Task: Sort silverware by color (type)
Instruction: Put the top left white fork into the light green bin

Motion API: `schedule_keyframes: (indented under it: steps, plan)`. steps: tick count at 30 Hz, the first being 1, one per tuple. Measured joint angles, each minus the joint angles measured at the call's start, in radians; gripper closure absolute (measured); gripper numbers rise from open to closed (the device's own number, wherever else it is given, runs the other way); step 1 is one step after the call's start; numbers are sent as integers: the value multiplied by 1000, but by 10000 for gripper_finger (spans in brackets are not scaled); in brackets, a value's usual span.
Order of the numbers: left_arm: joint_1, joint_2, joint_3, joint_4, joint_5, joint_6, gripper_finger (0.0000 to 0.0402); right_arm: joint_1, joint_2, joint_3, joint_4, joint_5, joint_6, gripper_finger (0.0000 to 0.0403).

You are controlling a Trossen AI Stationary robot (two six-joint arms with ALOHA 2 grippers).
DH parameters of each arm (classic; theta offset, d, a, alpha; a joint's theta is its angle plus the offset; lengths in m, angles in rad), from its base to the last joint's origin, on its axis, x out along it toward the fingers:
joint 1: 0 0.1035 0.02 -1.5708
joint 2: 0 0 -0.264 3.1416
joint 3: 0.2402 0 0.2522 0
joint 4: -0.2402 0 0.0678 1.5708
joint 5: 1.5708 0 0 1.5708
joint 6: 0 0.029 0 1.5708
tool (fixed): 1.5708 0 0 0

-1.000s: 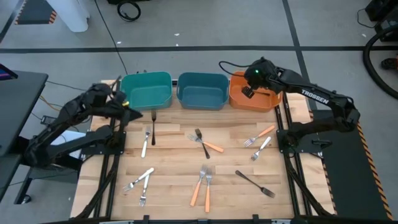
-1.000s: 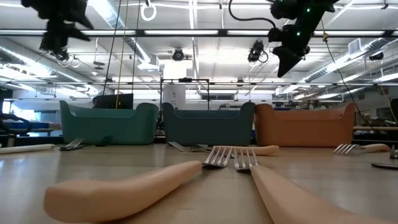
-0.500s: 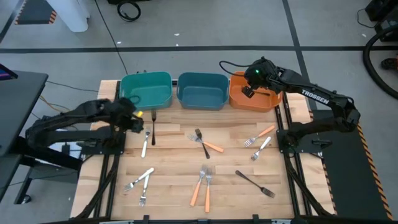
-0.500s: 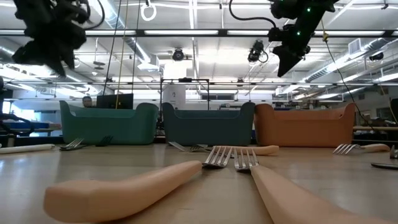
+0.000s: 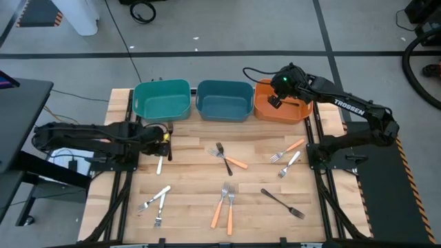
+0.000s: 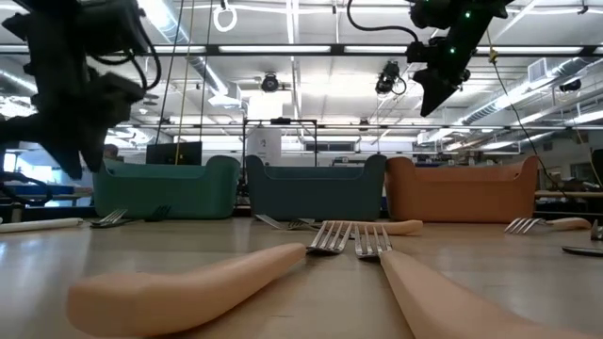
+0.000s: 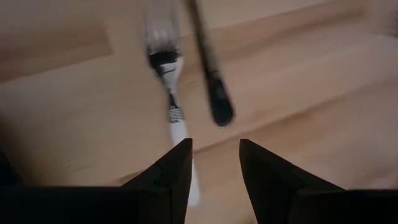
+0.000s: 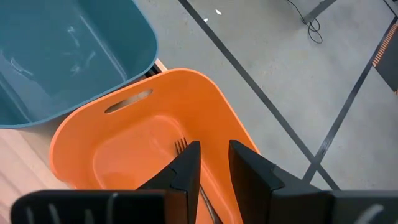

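Forks lie scattered flat on the wooden table. My left gripper (image 5: 163, 138) (image 7: 214, 163) is open and low over the table's left part. It hovers just above a white fork (image 5: 160, 160) (image 7: 171, 99) and a black fork (image 5: 170, 143) (image 7: 209, 74) that lie side by side. My right gripper (image 5: 275, 98) (image 8: 213, 167) is open above the orange bin (image 5: 293, 110). A black fork (image 8: 181, 147) lies on that bin's floor, seen between the fingers. Orange-handled forks (image 5: 224, 204), another black fork (image 5: 282, 203) and white forks (image 5: 153, 201) lie farther out.
A teal bin (image 5: 162, 102), a blue bin (image 5: 224, 102) and the orange bin stand in a row along the far edge. A black fork crossed with an orange-handled one (image 5: 227, 160) lies mid-table; two more forks (image 5: 289, 155) lie at the right. Bare wood lies between the groups.
My left gripper has swung from beside the teal bin toward the near edge and dropped low, ending just over the white and black forks. No fork has moved.
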Motion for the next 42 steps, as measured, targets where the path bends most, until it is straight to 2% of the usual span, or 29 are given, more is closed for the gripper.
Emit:
schedule_keyframes:
  steps: [4, 11, 27, 31, 36, 42]
  plan:
    - [-19, 50, -38, 9, -24, -79, 260, 0, 0, 0, 0, 0, 0, 312]
    - [-41, 129, -78, 153, -29, -83, 260, 0, 0, 0, 0, 0, 0, 312]
    - [-41, 329, -73, 155, -76, -85, 262, 0, 0, 0, 0, -6, 0, 312]
    - [-41, 368, -69, 145, -83, -82, 288, 0, 0, 0, 0, -8, 0, 312]
    - [-41, 374, -67, 138, -92, -51, 349, 0, 0, 0, 0, -8, 0, 312]
    - [-40, 367, -68, 133, -84, -6, 354, 0, 0, 0, 1, -8, 0, 312]
